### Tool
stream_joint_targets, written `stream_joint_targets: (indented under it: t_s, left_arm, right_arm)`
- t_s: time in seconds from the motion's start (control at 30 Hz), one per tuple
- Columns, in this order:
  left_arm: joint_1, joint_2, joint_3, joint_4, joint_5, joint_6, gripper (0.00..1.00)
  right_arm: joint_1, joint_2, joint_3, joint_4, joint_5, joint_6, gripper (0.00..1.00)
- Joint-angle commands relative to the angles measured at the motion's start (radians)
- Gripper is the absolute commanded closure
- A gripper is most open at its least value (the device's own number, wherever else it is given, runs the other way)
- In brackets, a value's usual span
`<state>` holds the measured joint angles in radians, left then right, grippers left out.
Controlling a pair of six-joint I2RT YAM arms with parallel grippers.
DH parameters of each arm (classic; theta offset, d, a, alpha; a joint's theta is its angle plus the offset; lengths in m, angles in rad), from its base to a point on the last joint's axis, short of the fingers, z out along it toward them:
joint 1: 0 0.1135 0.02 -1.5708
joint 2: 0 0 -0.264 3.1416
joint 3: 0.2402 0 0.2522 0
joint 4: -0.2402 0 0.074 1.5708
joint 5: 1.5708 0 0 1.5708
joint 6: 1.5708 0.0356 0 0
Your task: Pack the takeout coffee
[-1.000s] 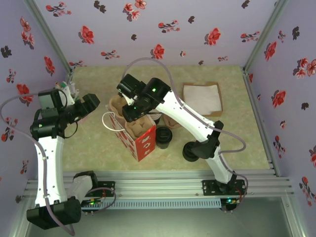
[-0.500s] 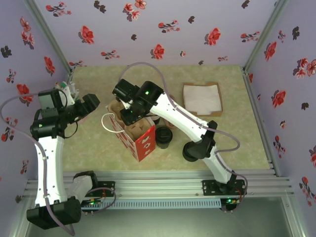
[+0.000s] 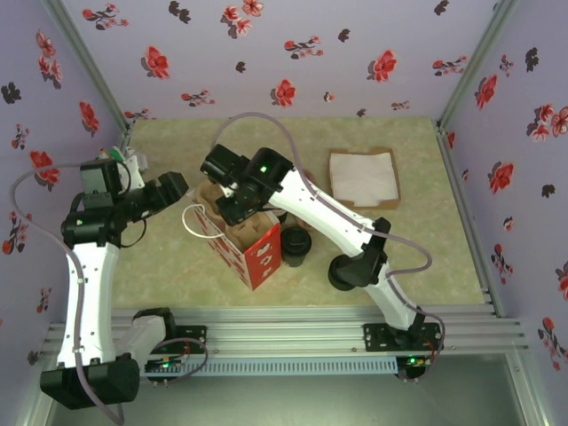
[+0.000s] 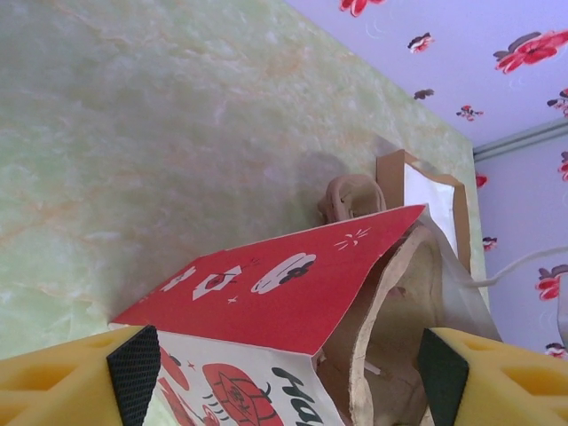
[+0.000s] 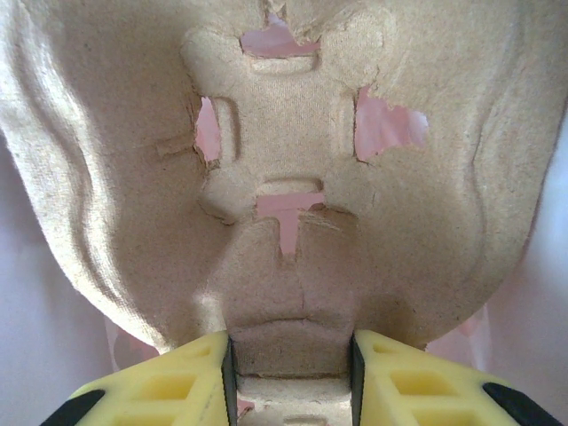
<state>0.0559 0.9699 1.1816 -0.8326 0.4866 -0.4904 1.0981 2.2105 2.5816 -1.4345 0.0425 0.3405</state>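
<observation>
Floral walls [image 3: 311,53], green marbled tabletop [image 3: 426,240] | left gripper [image 4: 288,373] spread | right gripper [image 5: 291,373] pinching pulp tray [image 5: 293,133]

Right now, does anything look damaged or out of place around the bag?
Yes. The pulp cup carrier pinched in the right gripper looks damaged: the cutouts around its centre have ragged, torn-looking edges, with pink showing through. The red paper bag has the carrier in its mouth.
</observation>
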Motion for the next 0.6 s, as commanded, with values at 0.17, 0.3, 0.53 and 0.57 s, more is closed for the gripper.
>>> stream_joint_targets:
  t_s: [0.17, 0.3, 0.53, 0.57]
  left_arm:
    - [-0.073, 0.014, -0.013, -0.033, -0.113, 0.05, 0.29]
    - [-0.088, 0.024, -0.023, -0.035, -0.135, 0.056, 0.33]
    - [-0.115, 0.036, -0.036, -0.03, -0.131, 0.061, 0.33]
    - [-0.118, 0.038, -0.035, -0.03, -0.131, 0.061, 0.33]
  right_arm:
    - [0.007, -0.021, -0.021, -0.021, 0.027, -0.005, 0.65]
    - [0.008, -0.025, -0.022, -0.021, 0.023, -0.003, 0.65]
    - [0.008, -0.029, -0.025, -0.015, 0.016, -0.001, 0.65]
    - [0.008, -0.031, -0.028, -0.013, 0.016, -0.001, 0.65]
